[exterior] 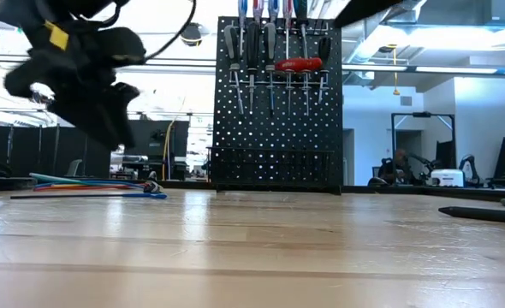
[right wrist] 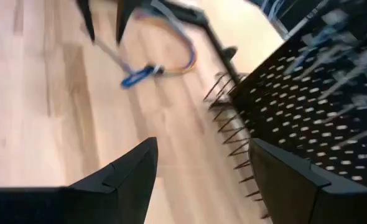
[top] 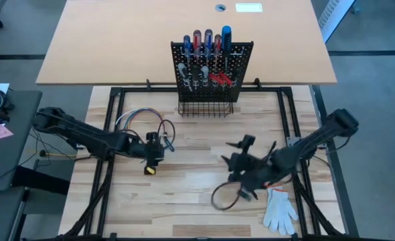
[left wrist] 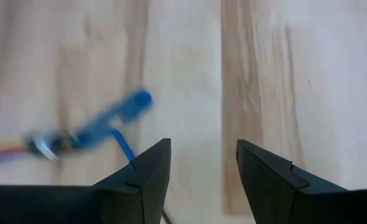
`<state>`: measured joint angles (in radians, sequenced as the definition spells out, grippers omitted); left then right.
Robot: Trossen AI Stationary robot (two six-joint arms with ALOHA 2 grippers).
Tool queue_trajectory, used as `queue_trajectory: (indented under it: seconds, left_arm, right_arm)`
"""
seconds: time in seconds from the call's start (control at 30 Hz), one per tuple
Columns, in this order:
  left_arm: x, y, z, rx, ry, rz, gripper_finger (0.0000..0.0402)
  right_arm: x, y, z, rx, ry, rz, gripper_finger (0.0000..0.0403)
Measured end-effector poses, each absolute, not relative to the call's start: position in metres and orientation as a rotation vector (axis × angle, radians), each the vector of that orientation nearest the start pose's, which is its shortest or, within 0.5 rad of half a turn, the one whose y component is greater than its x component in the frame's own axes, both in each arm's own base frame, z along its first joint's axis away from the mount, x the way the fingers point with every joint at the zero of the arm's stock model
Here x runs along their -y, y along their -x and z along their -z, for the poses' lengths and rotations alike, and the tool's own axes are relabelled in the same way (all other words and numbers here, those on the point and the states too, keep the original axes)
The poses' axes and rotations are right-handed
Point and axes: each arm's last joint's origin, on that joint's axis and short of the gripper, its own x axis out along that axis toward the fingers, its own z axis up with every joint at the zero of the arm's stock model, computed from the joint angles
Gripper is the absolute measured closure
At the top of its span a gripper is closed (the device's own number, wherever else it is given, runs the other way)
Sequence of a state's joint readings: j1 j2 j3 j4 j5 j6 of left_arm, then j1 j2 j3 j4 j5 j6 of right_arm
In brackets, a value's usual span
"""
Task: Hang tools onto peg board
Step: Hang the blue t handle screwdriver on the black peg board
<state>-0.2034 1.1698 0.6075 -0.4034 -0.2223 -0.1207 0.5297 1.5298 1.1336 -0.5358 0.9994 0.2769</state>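
Both grippers hang apart and empty over the bare wooden table (top: 197, 144): the right gripper (top: 246, 166) at about five o'clock in the high view, the left gripper (top: 159, 146) at about eight o'clock, poised above the blue end of the loop of coloured wires (top: 144, 120), which is no tool and should be left alone. Farther off at twelve o'clock the peg board (top: 211, 67) stands upright with the tools (top: 207, 41) already hung in its rings. The low view shows a dark shaft (exterior: 479, 214) lying at three o'clock, possibly a last tool, which the right arm should approach level and grip mid-handle.
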Motion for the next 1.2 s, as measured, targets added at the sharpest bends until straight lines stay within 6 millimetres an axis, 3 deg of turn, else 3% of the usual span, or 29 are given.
queue_trajectory:
  seconds: [0.17,0.27,0.47,0.8,0.93,1.07,1.2]
  left_arm:
    - [0.035,-0.197,-0.167,-1.058,0.046,-0.133,0.0224]
    - [0.033,-0.193,-0.146,-1.118,0.078,-0.172,0.0224]
    - [0.026,-0.204,-0.122,-1.153,0.127,-0.233,0.0237]
    - [0.022,-0.21,-0.12,-1.097,0.186,-0.283,0.0336]
    - [0.028,-0.214,-0.124,-1.025,0.162,-0.256,0.0387]
    - [0.03,-0.212,-0.141,-1.012,0.179,-0.261,0.0396]
    - [0.02,-0.198,-0.158,-1.007,0.101,-0.465,0.0401]
  right_arm:
    - [-0.154,-0.314,-0.214,-0.606,0.454,0.486,0.0143]
    - [-0.157,-0.334,-0.197,-0.557,0.441,0.488,0.0143]
    - [-0.136,-0.372,-0.171,-0.533,0.374,0.376,0.0148]
    - [-0.1,-0.401,-0.104,-0.633,0.19,0.251,0.0149]
    - [-0.099,-0.405,-0.102,-0.603,0.154,0.232,0.0149]
    - [-0.099,-0.404,-0.106,-0.601,0.167,0.231,0.0149]
    - [-0.099,-0.405,-0.109,-0.597,0.191,0.225,0.0149]
